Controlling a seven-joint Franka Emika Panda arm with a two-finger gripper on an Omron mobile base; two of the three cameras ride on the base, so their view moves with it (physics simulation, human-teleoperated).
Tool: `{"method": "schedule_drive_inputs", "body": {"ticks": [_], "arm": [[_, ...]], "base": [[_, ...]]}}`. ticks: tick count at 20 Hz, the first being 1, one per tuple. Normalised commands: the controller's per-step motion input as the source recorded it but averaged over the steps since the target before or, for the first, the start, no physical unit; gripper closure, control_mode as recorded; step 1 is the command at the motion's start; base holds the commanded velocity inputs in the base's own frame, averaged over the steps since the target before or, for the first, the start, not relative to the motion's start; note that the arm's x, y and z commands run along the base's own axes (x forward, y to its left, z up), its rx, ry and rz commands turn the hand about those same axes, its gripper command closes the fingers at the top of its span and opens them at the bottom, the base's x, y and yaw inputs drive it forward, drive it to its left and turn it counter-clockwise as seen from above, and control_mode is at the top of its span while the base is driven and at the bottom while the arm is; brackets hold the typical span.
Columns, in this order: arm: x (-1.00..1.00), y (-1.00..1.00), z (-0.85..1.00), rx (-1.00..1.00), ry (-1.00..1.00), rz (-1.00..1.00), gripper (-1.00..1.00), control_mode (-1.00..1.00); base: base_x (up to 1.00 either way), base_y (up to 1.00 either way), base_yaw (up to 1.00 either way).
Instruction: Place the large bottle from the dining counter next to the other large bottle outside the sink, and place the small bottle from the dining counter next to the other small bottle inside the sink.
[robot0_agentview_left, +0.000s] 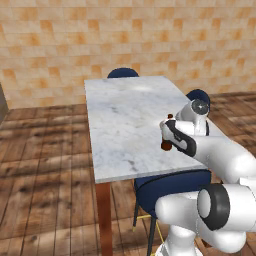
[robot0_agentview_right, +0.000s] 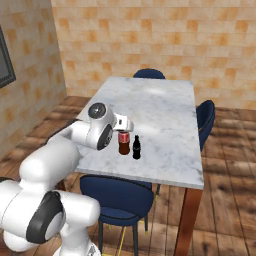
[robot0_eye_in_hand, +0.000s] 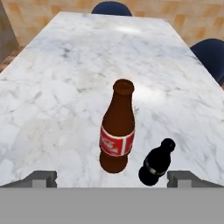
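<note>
- Two bottles standing upright on the counter (robot0_eye_in_hand: 52, 87): one large bottle (robot0_eye_in_hand: 117, 131), one small bottle (robot0_eye_in_hand: 157, 164) just beside it.
- Gripper (robot0_eye_in_hand: 112, 177) hovering near them, fingers spread wide, holding nothing.
- Three blue chairs (robot0_agentview_right: 117, 197) sitting around.

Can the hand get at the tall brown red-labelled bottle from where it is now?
Probably yes. The hand is open, with the tall brown red-labelled bottle upright straight ahead. The short black bottle stands close beside it and might get knocked.
</note>
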Motion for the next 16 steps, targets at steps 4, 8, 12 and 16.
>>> {"method": "schedule_drive_inputs", "body": {"ticks": [4,8,12,16], "arm": [[0.28,-0.01,-0.14,0.0,0.0,0.0,-1.0,-1.0],[0.27,-0.03,-0.12,0.0,0.0,0.0,-1.0,-1.0],[0.26,-0.04,-0.13,0.0,0.0,0.0,-1.0,-1.0],[0.21,-0.03,-0.1,0.0,0.0,0.0,-1.0,-1.0]], "base": [[0.0,0.0,0.0],[0.0,0.0,0.0],[0.0,0.0,0.0],[0.0,0.0,0.0]]}}
